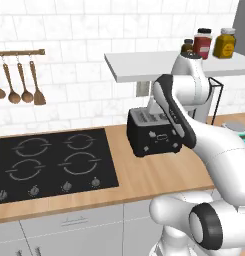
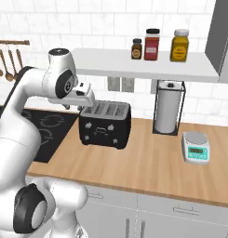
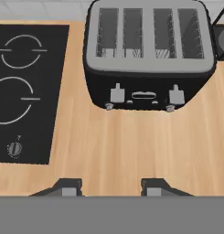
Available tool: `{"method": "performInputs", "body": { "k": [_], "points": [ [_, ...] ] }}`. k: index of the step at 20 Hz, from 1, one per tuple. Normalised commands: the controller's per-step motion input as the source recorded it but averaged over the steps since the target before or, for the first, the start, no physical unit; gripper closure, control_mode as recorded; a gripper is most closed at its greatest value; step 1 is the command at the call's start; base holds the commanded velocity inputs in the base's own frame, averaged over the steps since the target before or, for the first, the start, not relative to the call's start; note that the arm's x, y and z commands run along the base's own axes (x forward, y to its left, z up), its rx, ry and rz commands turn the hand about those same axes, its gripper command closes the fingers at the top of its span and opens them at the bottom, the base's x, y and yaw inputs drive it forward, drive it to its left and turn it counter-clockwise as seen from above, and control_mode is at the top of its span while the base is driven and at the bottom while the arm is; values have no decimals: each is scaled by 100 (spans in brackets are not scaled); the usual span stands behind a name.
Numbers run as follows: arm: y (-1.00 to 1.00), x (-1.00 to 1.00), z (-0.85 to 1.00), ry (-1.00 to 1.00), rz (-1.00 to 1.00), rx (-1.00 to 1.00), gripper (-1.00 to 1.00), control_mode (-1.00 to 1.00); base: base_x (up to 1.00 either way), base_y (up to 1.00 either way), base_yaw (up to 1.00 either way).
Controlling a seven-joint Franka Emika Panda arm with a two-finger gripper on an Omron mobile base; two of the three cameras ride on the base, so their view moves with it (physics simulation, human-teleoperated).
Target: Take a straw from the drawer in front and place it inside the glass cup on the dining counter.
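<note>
Wood counter runs the width of the kitchen under a white tiled wall. At the far left, wooden spoons and a spatula hang from a rail. Next comes the black hob, set flush into the wood, its knobs along the front edge. Just right of it stands a black four-slot toaster with a grey top, its levers facing the robot. Further right a paper towel roll stands upright in a black wire holder, and a small white kitchen scale sits near it, closer to the front edge. Above, a white shelf carries three spice jars. Light grey drawer fronts with handles line the cabinet below the counter, all closed. The straw and the glass cup cannot be made out anywhere here.

In the hand view the gripper hangs over bare wood in front of the toaster, its fingertips spread apart with nothing between them.
</note>
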Motion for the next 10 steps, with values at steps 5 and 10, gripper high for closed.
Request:
{"method": "performInputs", "body": {
  "k": [5, 10],
  "points": [
    [0, 0, 0, 0, 0, 0, -100, 100, -41, 0, -2],
    [0, 0, 0, 0, 0, 0, -100, 100, -88, 26, -33]
  ]
}}
